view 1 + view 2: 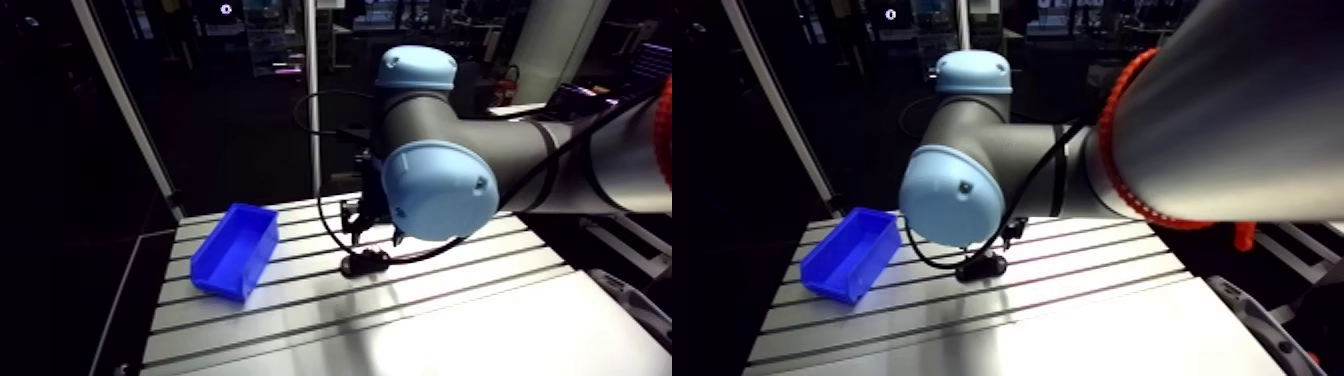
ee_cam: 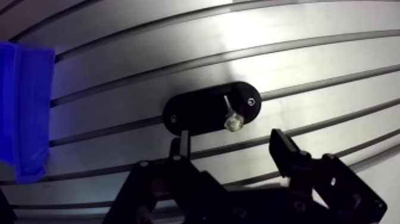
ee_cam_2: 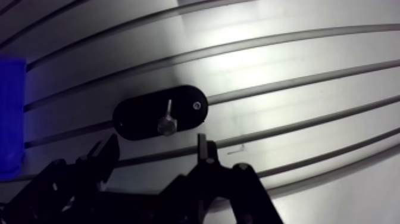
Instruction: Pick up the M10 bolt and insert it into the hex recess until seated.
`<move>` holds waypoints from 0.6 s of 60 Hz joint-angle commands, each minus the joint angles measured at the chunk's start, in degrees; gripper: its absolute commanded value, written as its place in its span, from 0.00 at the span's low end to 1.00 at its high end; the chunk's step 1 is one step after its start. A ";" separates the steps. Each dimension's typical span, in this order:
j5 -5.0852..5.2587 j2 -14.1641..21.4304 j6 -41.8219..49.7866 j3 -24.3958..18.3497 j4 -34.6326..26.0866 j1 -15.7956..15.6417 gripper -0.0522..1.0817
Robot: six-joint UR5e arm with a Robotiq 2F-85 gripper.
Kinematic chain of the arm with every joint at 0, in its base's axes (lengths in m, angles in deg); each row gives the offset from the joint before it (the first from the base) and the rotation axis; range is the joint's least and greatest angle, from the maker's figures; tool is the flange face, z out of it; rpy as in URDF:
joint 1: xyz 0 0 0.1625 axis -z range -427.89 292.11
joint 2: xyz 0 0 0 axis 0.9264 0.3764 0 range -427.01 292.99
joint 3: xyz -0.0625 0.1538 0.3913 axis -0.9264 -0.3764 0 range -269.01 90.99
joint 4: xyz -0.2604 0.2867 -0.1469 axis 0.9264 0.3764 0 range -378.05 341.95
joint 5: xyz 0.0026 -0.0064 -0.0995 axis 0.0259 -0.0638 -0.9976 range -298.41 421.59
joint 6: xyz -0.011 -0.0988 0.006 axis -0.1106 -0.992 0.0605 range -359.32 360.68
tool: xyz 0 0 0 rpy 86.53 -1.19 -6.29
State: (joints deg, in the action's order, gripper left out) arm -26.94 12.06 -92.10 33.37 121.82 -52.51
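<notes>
Open, empty gripper (image 2: 232,146) poised just short of the bolt (image 2: 231,122) on the black oval plate (image 2: 202,110).

In the wrist view the two fingers (image 2: 284,146) stand wide apart with nothing held between them; the bolt lies ahead of the gap, apart from both fingers; its pale hex head sits at the plate's edge nearest the gripper and its thin shank points away across the plate; whether it lies flat or stands in a recess cannot be told; the plate rests on the slotted table (image 2: 309,65), across one of its grooves; in the arm view the blue bin (image 1: 235,250) sits on the same table, well apart from the plate, and the wrist hangs close above the plate.
</notes>
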 commanded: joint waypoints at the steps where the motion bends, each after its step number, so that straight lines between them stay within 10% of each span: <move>1: 0.06 -0.71 -0.06 0.01 0.33 0.01 0.30; 36: 0.05 -2.13 -0.16 -0.08 1.69 0.01 0.34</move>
State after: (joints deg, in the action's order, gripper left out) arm -26.96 10.28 -92.25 33.35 123.38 -52.50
